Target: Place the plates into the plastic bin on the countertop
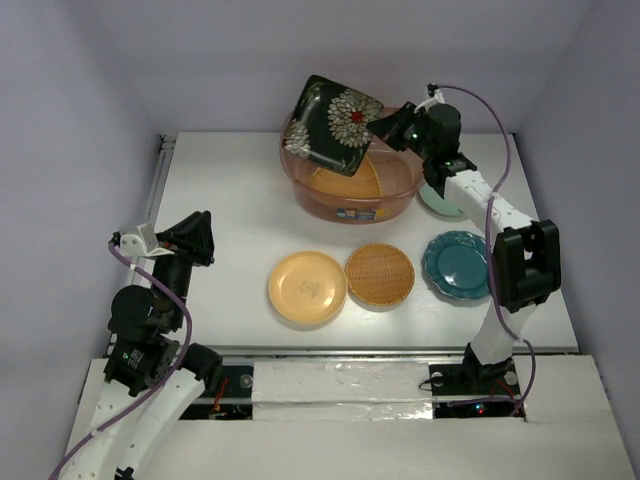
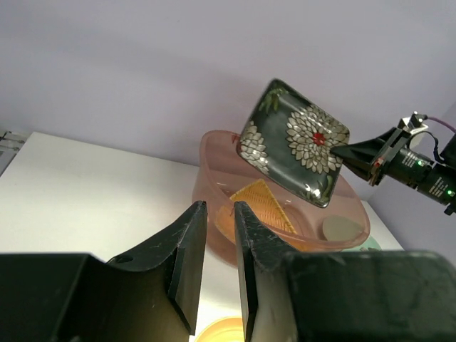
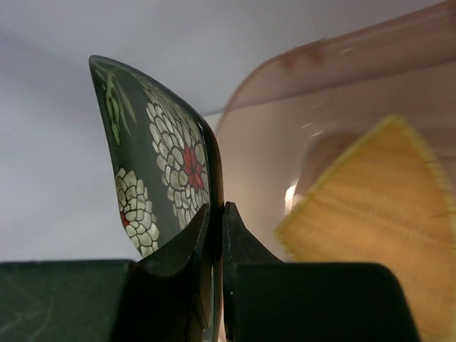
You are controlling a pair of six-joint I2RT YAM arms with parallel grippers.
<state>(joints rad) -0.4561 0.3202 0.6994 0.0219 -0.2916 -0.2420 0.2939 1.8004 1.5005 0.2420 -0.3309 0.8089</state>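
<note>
Top view: right claw [image 1: 377, 128] pinches the tilted black floral plate [image 1: 333, 125], plastic bin [image 1: 396, 193] just below. Left wrist: left claw [image 2: 220, 209] slightly ajar, empty, bin ahead. Right wrist: plate rim clamped between jaws, orange fan plate [image 3: 374, 221] to the right, inside bin.

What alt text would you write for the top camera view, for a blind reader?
The right gripper holds a black floral plate tilted over the pink bin, which already contains an orange plate. A yellow plate, a ribbed plate and a teal plate lie on the white table.
</note>
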